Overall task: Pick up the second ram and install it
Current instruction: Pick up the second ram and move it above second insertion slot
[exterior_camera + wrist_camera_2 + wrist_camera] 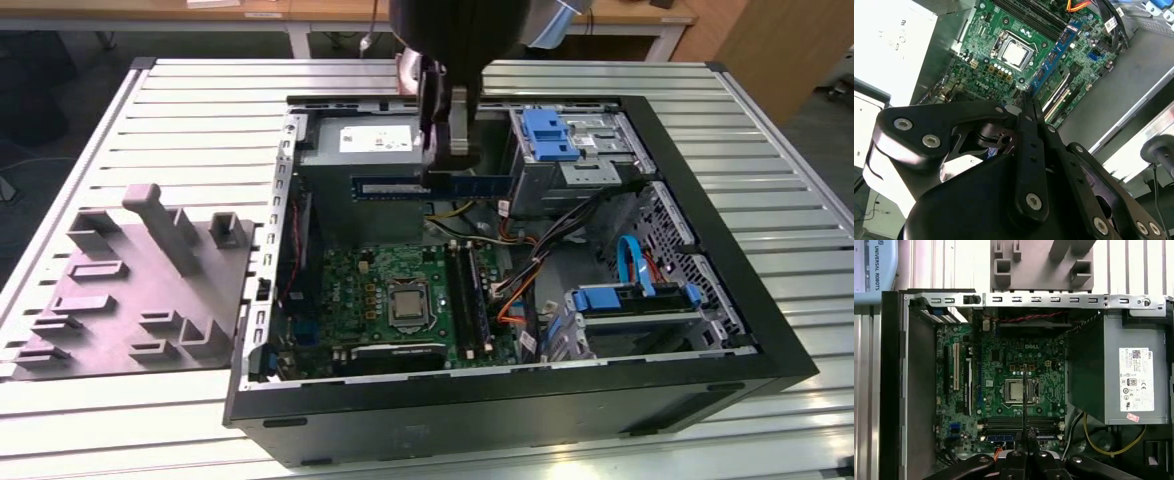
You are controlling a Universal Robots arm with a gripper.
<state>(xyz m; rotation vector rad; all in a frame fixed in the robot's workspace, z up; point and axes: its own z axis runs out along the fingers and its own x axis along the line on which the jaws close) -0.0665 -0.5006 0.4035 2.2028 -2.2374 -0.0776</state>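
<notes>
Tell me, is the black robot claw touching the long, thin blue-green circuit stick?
Touching. In the second wrist view, the black gripper pinches the blue-green ram stick between its fingertips.

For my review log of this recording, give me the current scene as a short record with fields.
tool: the tool is shut on the second ram
ram state: held level, in the air over the open case, not in a slot
below: motherboard lies in the case
behind ram: power supply
beside case: grey fixture on the slatted table, at the exterior view's left
</notes>
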